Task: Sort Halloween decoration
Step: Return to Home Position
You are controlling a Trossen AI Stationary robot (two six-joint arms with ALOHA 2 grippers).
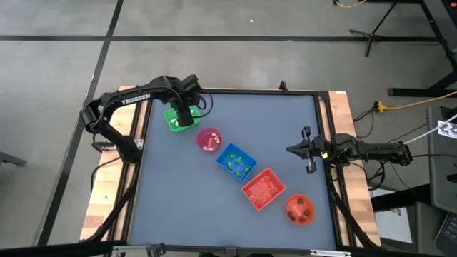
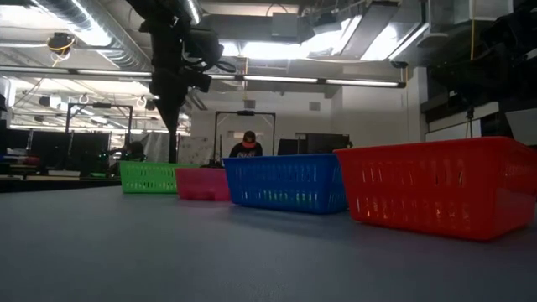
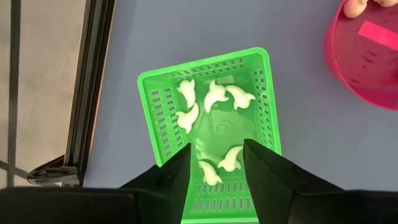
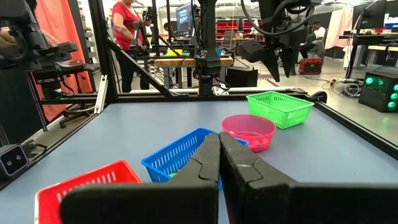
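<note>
The left jaws hang open and empty just above the green tray [image 3: 152, 102], near a left corner of the surface [image 1: 178, 207]. White ghosts [image 3: 216, 96] lie inside the tray. The right jaws are closed, raised at the right edge. Green trinkets [image 1: 235, 165] lie in the blue tray [image 1: 223, 155].

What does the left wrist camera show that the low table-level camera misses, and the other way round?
Only the left wrist view looks down into the green tray, showing white trinkets lying inside, with the left hand open above them. Only the low view shows the blue tray, the red tray and a person in the room behind. Both show the green tray and the pink bowl beside it.
</note>
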